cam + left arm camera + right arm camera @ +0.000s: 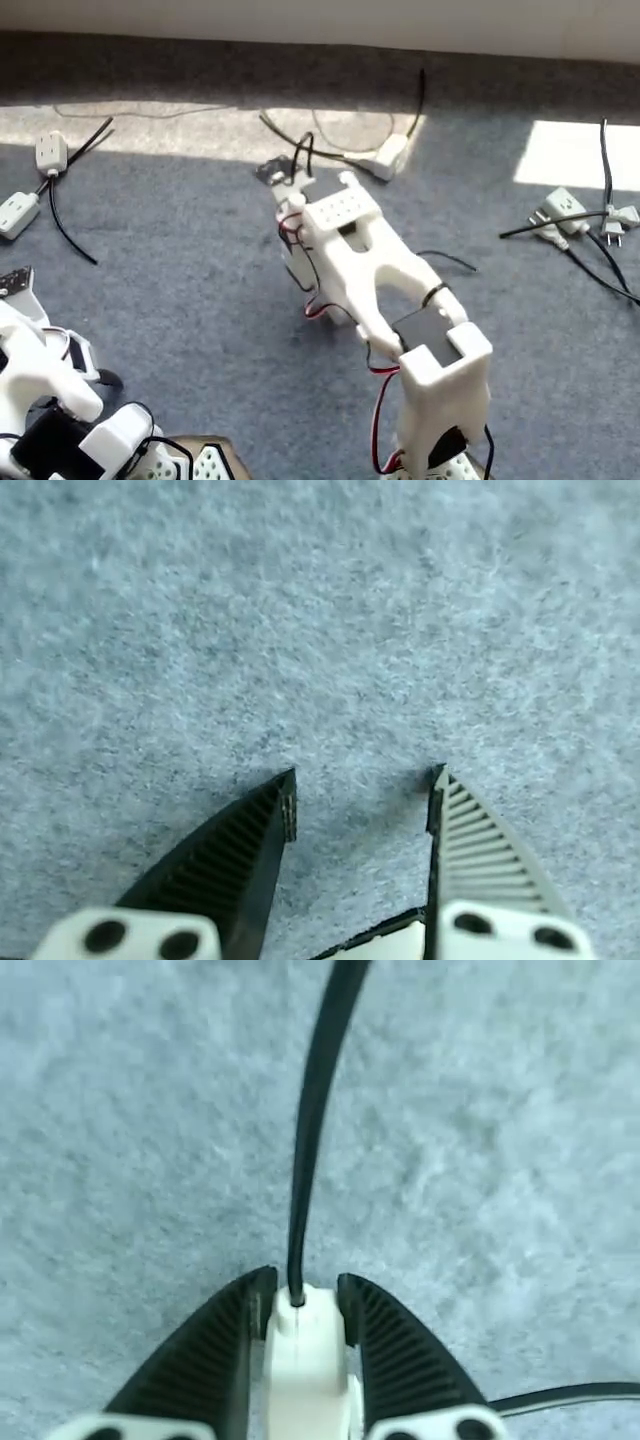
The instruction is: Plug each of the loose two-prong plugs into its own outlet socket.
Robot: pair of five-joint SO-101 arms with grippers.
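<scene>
- The carpet (170, 320) is grey and everything lies on it. A sunlit band crosses its far side.
- The right arm (385, 275) is stretched out over the middle of the carpet. The right gripper (305, 1282) is clamped on a white plug (305, 1355), one finger on each side of it.
- The left arm (45, 400) is folded at the near left corner. The left gripper (362, 780) hangs over bare carpet with its jaws apart, holding nothing.
- A white block (390, 157) lies just beyond the right arm's tip in the high view, with its own lead. We take it for the nearest socket.
- Two white pieces (45, 155) lie at the far left, and a white cluster (565, 205) at the far right, well apart from both arms.
- The black cord (318, 1110) runs from the plug's end straight away from the fingers.
- We judge the step in hand to be carrying the plug to a socket.
  - Keep the grip square and line the prongs up with the slots.
  - Push straight, with no tilt.
  - The block is loose and could slide, so the idle left arm could brace it.
  - Watch that the cord does not drag.
- Hard to make out:
  - The prongs are hidden, so we cannot tell which way they face (if they face back into the palm, a regrip is likely needed).
  - The arm's own body covers the held plug in the high view.
  - The block's slots are not visible.
  - We cannot tell which of the far pieces are plugs and which are sockets.
</scene>
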